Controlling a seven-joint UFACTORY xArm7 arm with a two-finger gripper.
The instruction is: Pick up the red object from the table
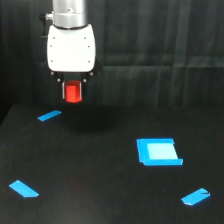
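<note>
The red object (73,92), a small stubby red-orange block, hangs in the air well above the black table (100,170) at the upper left of the exterior view. My gripper (73,95) is shut on it, with dark fingers on either side of the block. Above it sits the white wrist housing (71,47). A faint shadow lies on the table below the block.
A blue tape strip (49,116) lies just below and left of the gripper. A blue square (159,152) sits at the right middle. More blue strips lie at the front left (23,189) and front right (195,197). A black curtain (160,45) hangs behind.
</note>
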